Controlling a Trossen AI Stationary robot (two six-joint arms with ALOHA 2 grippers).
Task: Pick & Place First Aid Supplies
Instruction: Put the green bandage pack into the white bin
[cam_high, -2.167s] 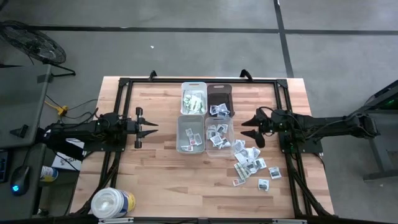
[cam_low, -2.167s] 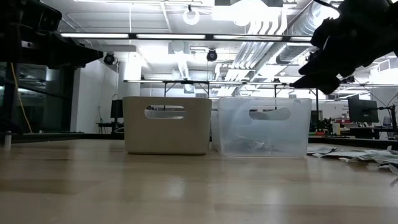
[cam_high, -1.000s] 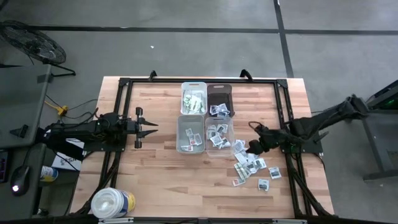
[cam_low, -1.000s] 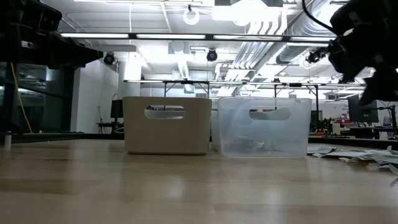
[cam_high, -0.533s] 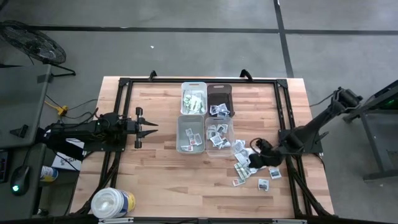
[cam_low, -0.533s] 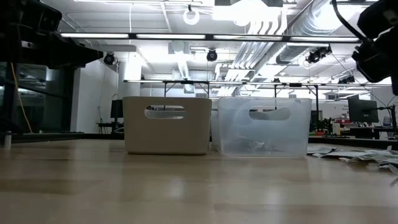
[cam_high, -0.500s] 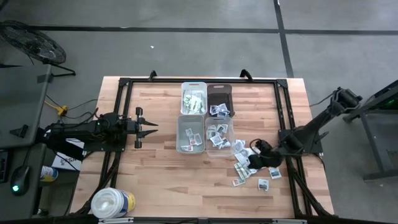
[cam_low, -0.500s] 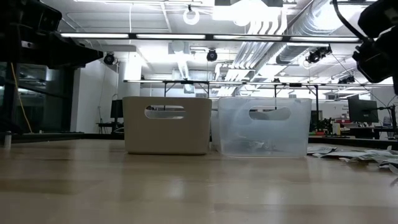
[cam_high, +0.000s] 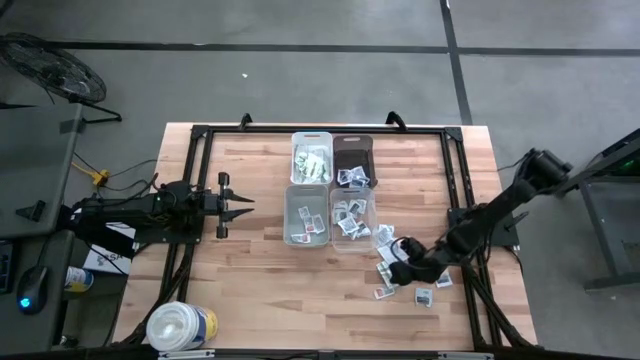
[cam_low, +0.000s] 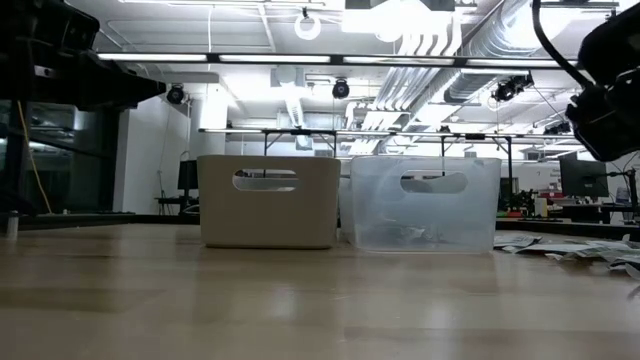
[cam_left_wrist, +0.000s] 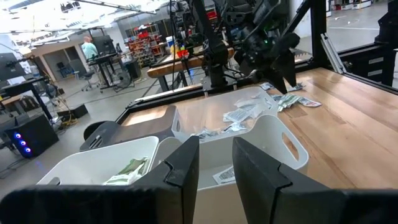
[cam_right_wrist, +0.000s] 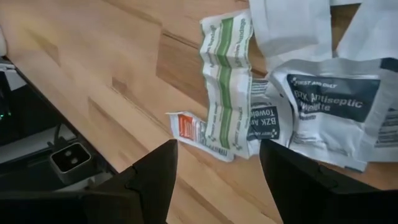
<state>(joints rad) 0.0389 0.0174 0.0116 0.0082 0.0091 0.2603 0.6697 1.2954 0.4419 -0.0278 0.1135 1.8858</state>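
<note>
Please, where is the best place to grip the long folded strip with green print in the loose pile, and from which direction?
Probably from straight above, at the free lower end of the green-striped strip, near the small red-printed packet. That end lies flat on bare wood, while its side touches the antiseptic towelette packet. The right gripper hangs open over it.

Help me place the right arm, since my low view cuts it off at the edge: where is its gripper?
Observer: The right gripper is low over the loose packets on the table beside the clear bin.
Operator: Open or shut?
Observer: Open. In its wrist view the fingers stand apart, with a green-striped packet just ahead of them.
Operator: And the left one?
Observer: The left gripper waits open, left of the bins.
</note>
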